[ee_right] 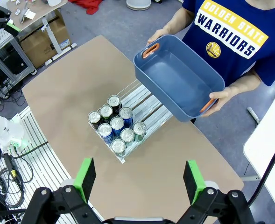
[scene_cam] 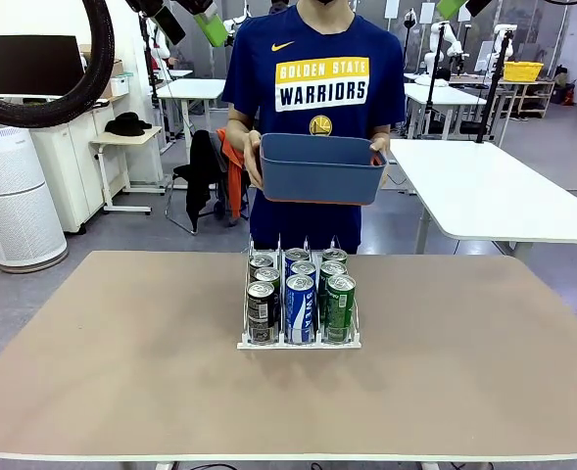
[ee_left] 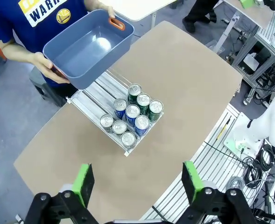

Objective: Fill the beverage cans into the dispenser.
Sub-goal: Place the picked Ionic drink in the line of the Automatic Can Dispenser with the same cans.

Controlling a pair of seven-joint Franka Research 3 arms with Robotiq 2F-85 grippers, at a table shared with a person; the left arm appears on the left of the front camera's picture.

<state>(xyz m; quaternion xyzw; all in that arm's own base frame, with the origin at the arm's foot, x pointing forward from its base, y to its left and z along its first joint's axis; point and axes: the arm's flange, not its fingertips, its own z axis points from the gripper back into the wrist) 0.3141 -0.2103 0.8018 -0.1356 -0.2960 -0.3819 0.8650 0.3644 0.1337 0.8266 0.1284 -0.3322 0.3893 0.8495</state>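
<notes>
The dispenser (scene_cam: 246,343) (ee_left: 93,100) (ee_right: 149,105) stands mid-table with its three lanes holding several upright beverage cans (scene_cam: 299,306) (ee_left: 131,113) (ee_right: 115,125): dark ones on the left, blue-and-white in the middle, green on the right. My left gripper (ee_left: 138,184) is open high above the table, nothing between its green pads (ee_left: 83,183). My right gripper (ee_right: 139,176) is also open, high above the table, its pads (ee_right: 86,177) bare. A person at the far side holds an empty blue bin (scene_cam: 321,168) (ee_left: 86,46) (ee_right: 179,77) in both hands above the dispenser's far end.
The brown tabletop (scene_cam: 121,362) lies bare around the dispenser. A white table (scene_cam: 494,191) stands behind at the right, an air purifier (scene_cam: 14,201) and desks at the back left. Metal rails and cables (ee_left: 221,154) (ee_right: 16,154) run beside the table's near edge.
</notes>
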